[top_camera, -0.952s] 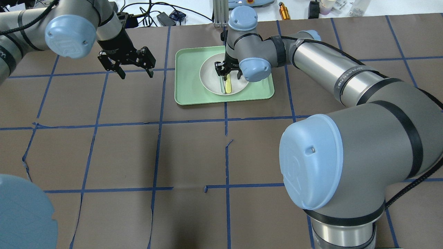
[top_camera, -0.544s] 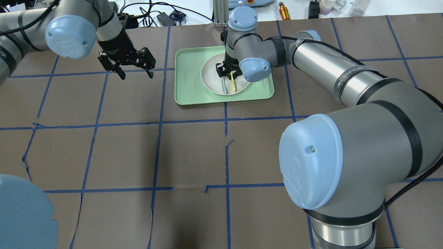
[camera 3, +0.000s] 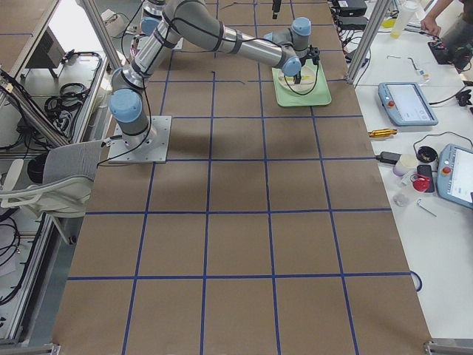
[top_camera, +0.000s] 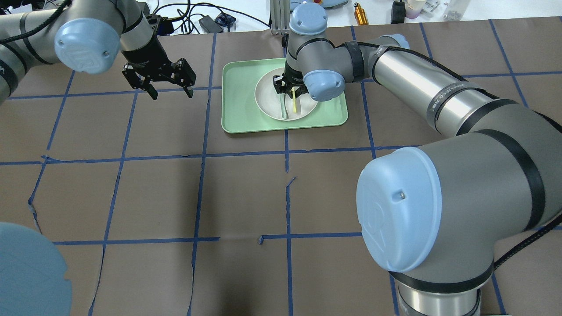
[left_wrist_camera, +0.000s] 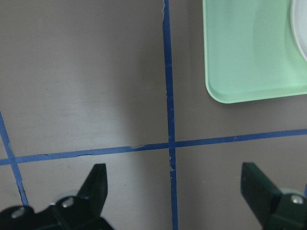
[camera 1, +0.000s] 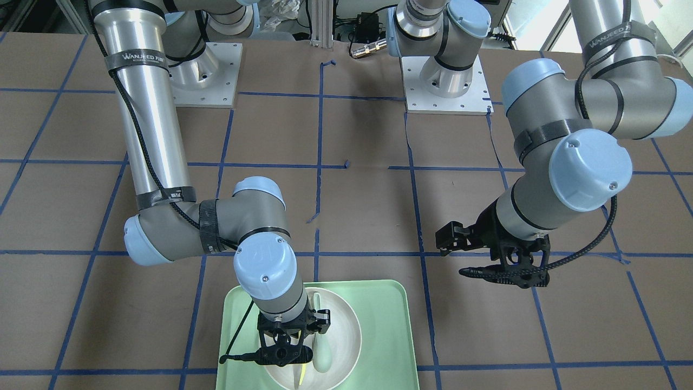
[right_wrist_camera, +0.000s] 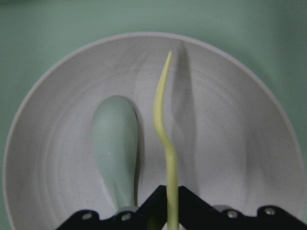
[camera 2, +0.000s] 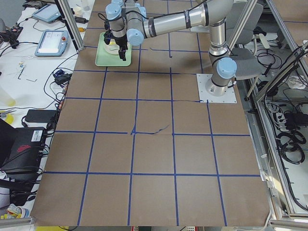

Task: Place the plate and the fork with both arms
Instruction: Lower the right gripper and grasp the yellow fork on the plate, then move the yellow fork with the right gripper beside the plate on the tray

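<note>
I see bare counter (top_camera: 175, 197) across the lower frame, tray (top_camera: 237, 101) upper centre, right arm (top_camera: 408, 74) crossing over its right side

- You can read "WANJEED" in white letters on the black strap (camera 1: 132, 56) round the right arm (camera 1: 149, 124), over the counter's robot-side edge.
- You will find the same "WANJEED" on a second strap (camera 1: 607, 40) round the left arm (camera 1: 547, 116), by the other robot-side corner.
- A raised logo marks the big joint cap (top_camera: 397, 210); its letters are too faint to read.
- The tablet screens beyond the counter's far edge are too small to read.
</note>
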{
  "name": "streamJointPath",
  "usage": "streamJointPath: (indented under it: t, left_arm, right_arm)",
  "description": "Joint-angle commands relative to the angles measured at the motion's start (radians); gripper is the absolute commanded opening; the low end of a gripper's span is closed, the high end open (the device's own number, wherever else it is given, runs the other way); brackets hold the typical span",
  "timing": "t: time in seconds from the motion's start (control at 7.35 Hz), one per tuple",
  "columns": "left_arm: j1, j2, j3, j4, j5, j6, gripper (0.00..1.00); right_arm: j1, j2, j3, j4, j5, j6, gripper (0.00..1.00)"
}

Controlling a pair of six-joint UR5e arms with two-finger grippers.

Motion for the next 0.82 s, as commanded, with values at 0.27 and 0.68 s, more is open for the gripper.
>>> streamJointPath:
  t: [0.27,0.68]
  left_arm:
    - [0.001,-0.001,-0.002,0.0,-0.001,0.0,1.0]
    - [-0.003,0.0,-0.011,0.001,-0.011,-0.001,1.0]
  right_arm:
    - [-0.064,-0.092,-0.007,0.028,-0.038,0.009,0.0]
    - [-0.131,-0.021,0.013,0.012,-0.075,-0.131,0.0]
